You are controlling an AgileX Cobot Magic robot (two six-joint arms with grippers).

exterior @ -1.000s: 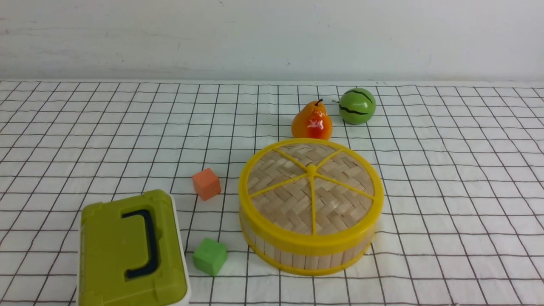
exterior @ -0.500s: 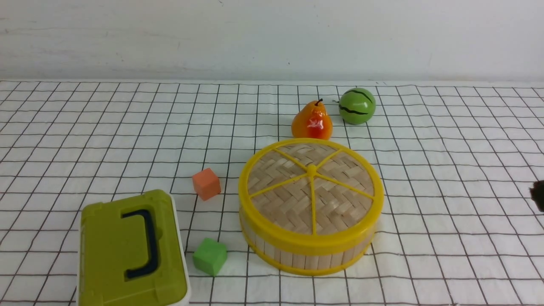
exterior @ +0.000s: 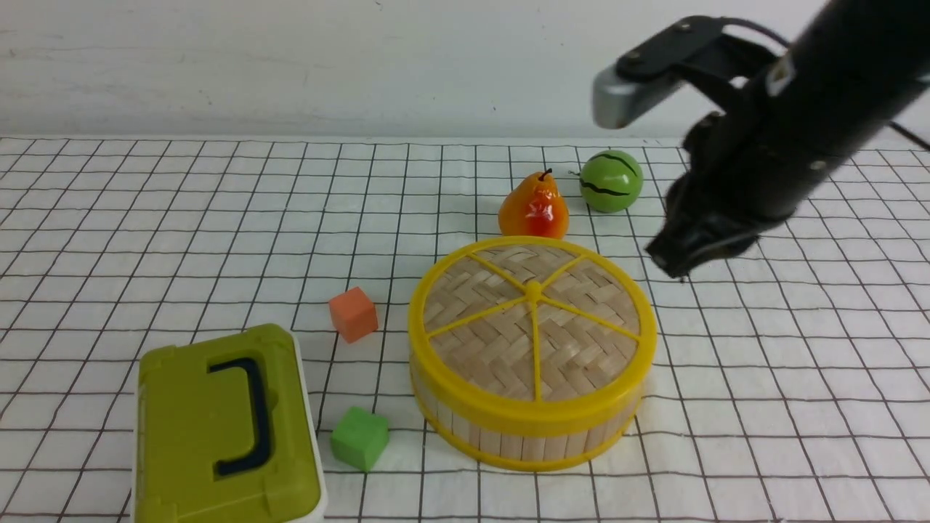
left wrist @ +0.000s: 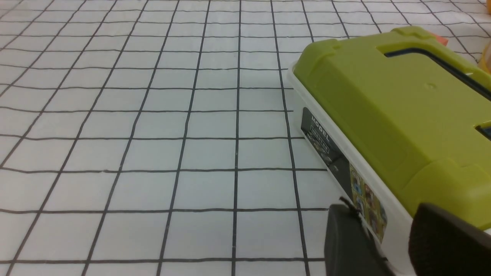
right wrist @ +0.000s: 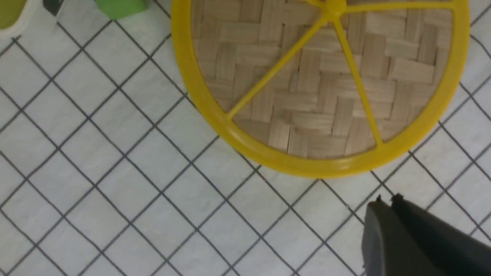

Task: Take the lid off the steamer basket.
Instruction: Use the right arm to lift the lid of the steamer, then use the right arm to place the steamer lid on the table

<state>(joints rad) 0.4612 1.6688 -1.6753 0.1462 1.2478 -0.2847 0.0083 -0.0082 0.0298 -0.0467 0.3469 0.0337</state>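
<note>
The lid (exterior: 532, 319), woven pale bamboo with a yellow rim and spokes, sits closed on the steamer basket (exterior: 523, 436) at the middle of the checked cloth. My right gripper (exterior: 673, 261) hangs in the air just off the lid's far right edge, its fingers pressed together and empty. In the right wrist view the lid (right wrist: 314, 84) lies close ahead of the shut gripper (right wrist: 387, 200). My left gripper (left wrist: 383, 214) is out of the front view. In the left wrist view it is open and empty, low beside the olive-green box.
An olive-green box with a dark handle (exterior: 225, 428) stands at the near left, also in the left wrist view (left wrist: 395, 107). An orange cube (exterior: 353, 314) and a green cube (exterior: 359, 438) lie left of the basket. A pear (exterior: 534, 207) and a small watermelon (exterior: 611, 181) sit behind it.
My right arm has swung into the front view from the right edge and now reaches over the cloth beside the lid's far right edge. The lid, basket and other objects have not moved.
</note>
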